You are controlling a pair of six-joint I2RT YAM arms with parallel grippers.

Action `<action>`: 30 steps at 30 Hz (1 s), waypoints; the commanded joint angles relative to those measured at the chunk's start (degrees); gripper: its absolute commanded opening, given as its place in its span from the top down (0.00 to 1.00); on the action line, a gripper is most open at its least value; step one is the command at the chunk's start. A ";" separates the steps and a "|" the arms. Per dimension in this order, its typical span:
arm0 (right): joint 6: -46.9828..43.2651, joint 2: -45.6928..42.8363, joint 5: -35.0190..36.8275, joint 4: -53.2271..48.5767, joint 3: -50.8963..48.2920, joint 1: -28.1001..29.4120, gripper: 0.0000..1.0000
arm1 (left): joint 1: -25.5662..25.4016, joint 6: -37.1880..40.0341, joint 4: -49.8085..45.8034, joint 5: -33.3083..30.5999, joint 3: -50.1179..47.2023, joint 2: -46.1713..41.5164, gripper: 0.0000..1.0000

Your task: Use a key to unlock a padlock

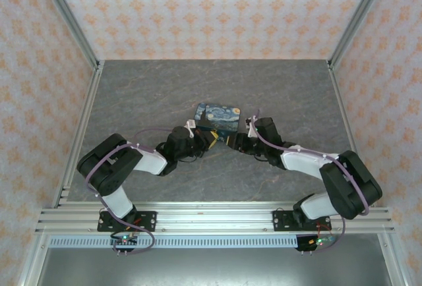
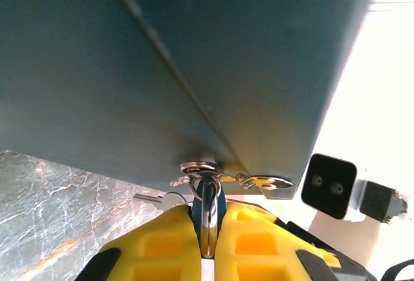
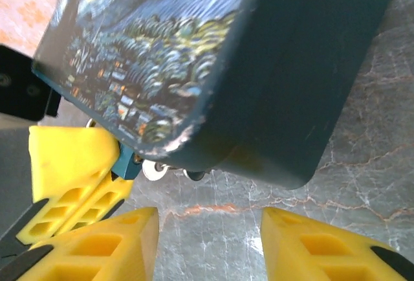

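The tiny teal padlock (image 2: 196, 201) with its silver shackle sits pinched between my left gripper's (image 2: 207, 216) yellow fingers, right under the lower edge of the night-sky box (image 2: 194, 61). A ring holding small silver keys (image 2: 265, 181) hangs at the padlock's top against the box. From the right wrist, the padlock (image 3: 126, 166) and the keys (image 3: 155, 169) show beside the box corner (image 3: 259, 67), held by the left fingers (image 3: 68, 158). My right gripper (image 3: 208, 232) stands open just short of them, nothing between its fingers. Both grippers (image 1: 211, 140) (image 1: 232, 140) meet at the box's near edge.
The box (image 1: 217, 117) lies mid-table on the grey marbled surface (image 1: 145, 95). Patterned walls and metal posts (image 1: 346, 29) close in the left, right and far sides. The right arm's black wrist part (image 2: 330, 185) is close beside the left fingers.
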 commanded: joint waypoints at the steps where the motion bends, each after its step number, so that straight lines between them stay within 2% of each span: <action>1: -5.96 -2.12 4.23 -5.40 3.23 2.36 0.50 | 0.52 0.21 -1.61 2.39 2.46 -0.93 1.00; 6: -15.00 -2.57 11.95 -13.53 6.92 5.97 0.47 | 0.74 0.31 -4.25 3.47 3.68 -1.88 1.00; 10: -20.61 -2.29 16.71 -14.84 7.71 8.48 0.47 | 0.80 0.39 -5.55 3.96 4.08 -2.41 1.00; 21: -34.41 -1.73 31.46 -12.54 6.07 17.14 0.52 | 0.96 0.53 -7.02 4.67 4.91 -2.37 1.00; 30: -40.81 1.93 49.43 -9.07 4.49 23.81 0.56 | 1.04 0.62 -7.19 5.02 5.27 -2.38 1.00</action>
